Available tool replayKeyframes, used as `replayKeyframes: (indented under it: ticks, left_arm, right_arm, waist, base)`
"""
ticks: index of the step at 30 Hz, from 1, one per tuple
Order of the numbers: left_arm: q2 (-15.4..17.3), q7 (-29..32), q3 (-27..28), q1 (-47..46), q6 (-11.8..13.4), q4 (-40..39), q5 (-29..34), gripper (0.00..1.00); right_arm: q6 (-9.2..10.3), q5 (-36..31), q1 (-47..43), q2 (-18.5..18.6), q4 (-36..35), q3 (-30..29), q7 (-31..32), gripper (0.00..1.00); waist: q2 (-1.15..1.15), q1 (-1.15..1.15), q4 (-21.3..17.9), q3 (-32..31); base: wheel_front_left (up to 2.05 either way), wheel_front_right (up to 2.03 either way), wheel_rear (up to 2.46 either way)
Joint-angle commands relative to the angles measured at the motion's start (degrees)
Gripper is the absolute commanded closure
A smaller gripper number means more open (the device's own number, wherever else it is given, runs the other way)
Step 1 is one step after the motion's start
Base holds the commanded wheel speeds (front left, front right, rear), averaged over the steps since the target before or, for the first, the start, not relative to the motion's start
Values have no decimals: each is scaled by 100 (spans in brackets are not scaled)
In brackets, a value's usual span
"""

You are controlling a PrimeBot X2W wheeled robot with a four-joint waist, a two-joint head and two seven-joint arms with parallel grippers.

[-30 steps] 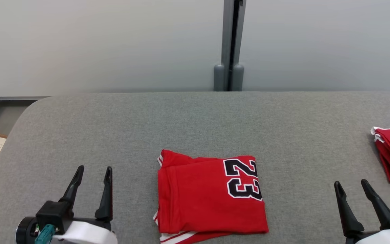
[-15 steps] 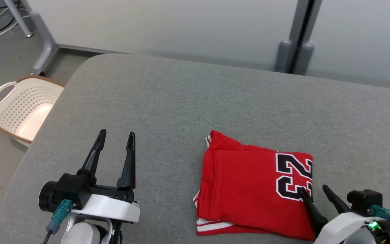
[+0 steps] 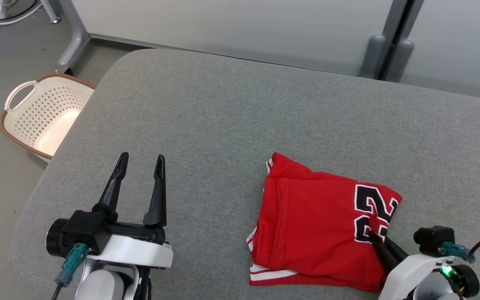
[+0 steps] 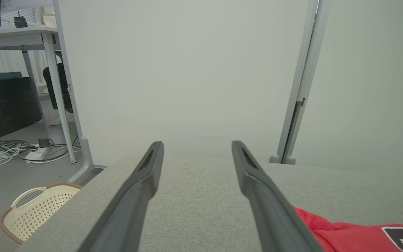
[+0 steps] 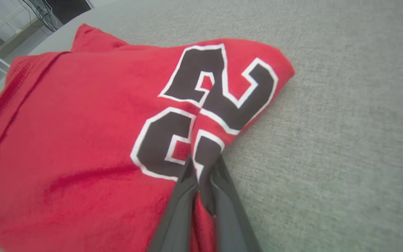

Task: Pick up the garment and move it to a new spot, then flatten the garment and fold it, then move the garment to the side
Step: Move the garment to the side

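Red cloth is pinched between the jaws of your right gripper [image 5: 203, 162]. They stand narrow, clamped on the folded garment [image 3: 323, 225] partway along its right edge, biting a small ridge of fabric right at the black number. The rest of the garment lies flat on the grey table [image 3: 223, 104], spreading ahead of those jaws and to their left. Your left gripper [image 3: 140, 160] hangs over the table with its jaws wide and nothing between them. The garment sits off to their right, well apart, and a basket [image 3: 44, 112] stands on the floor off to their left.

Watch the grip. It looks like a bite on the top layers only, so a lift may peel those up and let the fold fall open. A hold at one point on the edge could also let the garment swing and drag, undoing the stack. A quick sideways pull might slip the thin pinch out altogether.
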State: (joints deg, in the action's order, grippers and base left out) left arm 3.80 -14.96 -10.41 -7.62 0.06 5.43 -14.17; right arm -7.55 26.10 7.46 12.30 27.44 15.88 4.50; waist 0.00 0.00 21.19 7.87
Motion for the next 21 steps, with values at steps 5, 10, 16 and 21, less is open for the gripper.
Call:
replayKeyframes:
  ticks: [5, 10, 16, 21]
  left_arm:
    - [14, -26, 71, -26, -22, -127, 113, 0]
    - [48, -27, 142, -60, -39, -271, 218, 0]
    - [92, -27, 109, -141, -67, -388, 312, 0]
    - [129, -19, -23, -320, -121, -462, 385, 0]
  right_arm:
    - [13, -112, 42, 258, -198, 179, -174, 100]
    - [13, -137, 223, 574, -552, 552, -178, 100]
    - [12, -30, 487, 1080, -624, 923, -172, 100]
    - [12, 113, 907, 1518, -535, 1010, -323, 100]
  waist:
    - [0, 0, -496, 0]
    - [0, 0, -1521, 46]
    - [0, 0, -2515, 109]
    - [0, 0, -3003, 317]
  base:
    - [0, 0, 0]
    - [0, 0, 0]
    - [0, 0, 0]
    - [0, 0, 0]
